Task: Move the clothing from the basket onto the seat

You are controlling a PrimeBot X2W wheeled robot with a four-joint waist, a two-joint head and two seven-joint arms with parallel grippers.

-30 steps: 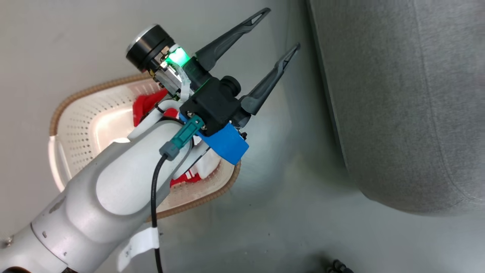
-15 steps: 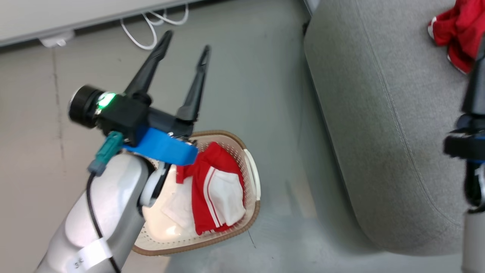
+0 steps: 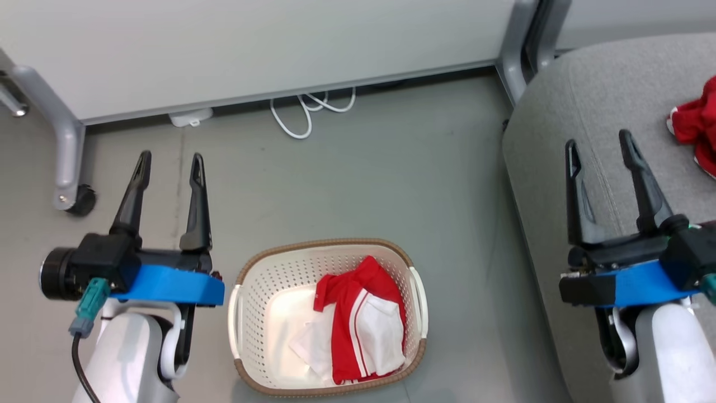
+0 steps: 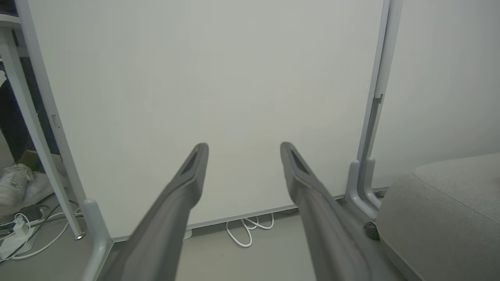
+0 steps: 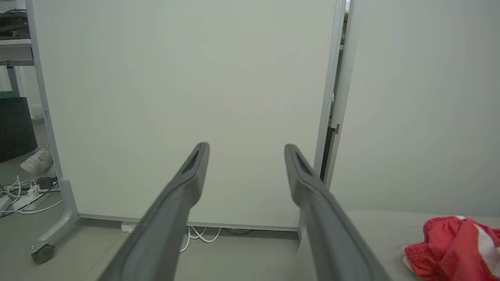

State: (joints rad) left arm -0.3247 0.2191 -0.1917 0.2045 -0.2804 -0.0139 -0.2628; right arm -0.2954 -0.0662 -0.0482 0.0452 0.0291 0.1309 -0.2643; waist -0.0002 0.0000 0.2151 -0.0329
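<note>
Clearly empty, fingers spread apart, the left gripper [image 3: 170,162] hung beside the basket [image 3: 324,244] of clothing [image 3: 352,313], the right gripper [image 3: 597,145] over the seat [image 3: 559,112].

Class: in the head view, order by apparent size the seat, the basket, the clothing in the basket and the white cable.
1. seat, though cut off by the frame
2. basket
3. clothing in the basket
4. white cable

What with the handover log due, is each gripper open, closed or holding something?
Left gripper: open, holding nothing.
Right gripper: open, holding nothing.
</note>
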